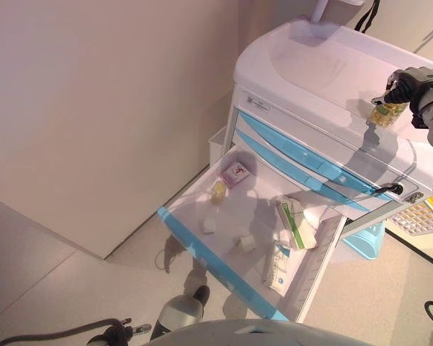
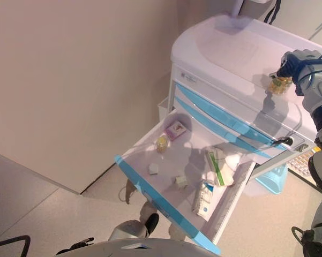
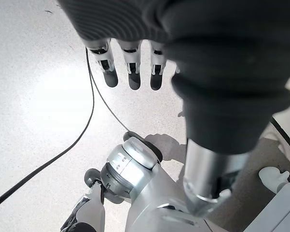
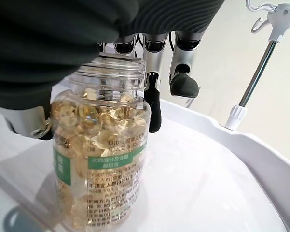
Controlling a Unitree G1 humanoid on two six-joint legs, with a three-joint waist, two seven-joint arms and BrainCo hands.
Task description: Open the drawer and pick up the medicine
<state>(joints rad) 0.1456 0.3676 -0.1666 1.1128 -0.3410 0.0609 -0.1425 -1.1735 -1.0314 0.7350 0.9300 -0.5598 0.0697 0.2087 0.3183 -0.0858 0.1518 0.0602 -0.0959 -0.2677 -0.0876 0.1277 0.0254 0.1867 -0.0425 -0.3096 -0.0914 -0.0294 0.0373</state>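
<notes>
Golden softgel capsules fill the clear plastic bottle [image 4: 102,159] that sits right under the right hand [image 4: 62,72], whose fingers [image 4: 153,104] curl down one side of the neck while the thumb presses the other, so the medicine is firmly pinched near its top. Held that way, the bottle hangs upright with its label readable, and its base appears to be at or just above the white top of the medical cart [image 1: 324,68]; I cannot tell whether it actually touches. My reading is that the pick-up is done and the bottle is being set on the cart top, where it would stand clear of the drawers. Below and well to the left of that hand, the lowest drawer [image 1: 202,252] with its blue front stands pulled fully out. Inside it lie a small pink-and-white box [image 1: 235,173], a little yellowish jar [image 1: 217,192], two small white cubes [image 1: 210,225], a green-striped carton [image 1: 291,223] and a long white carton with blue print [image 1: 277,267]. The upper blue-fronted drawers [image 1: 302,155] stay closed. An IV pole [image 4: 258,67] rises beyond the hand at the cart's far edge. Hanging low beside the robot over the speckled floor, the left hand [image 3: 130,63] is idle with fingers straight and empty.
</notes>
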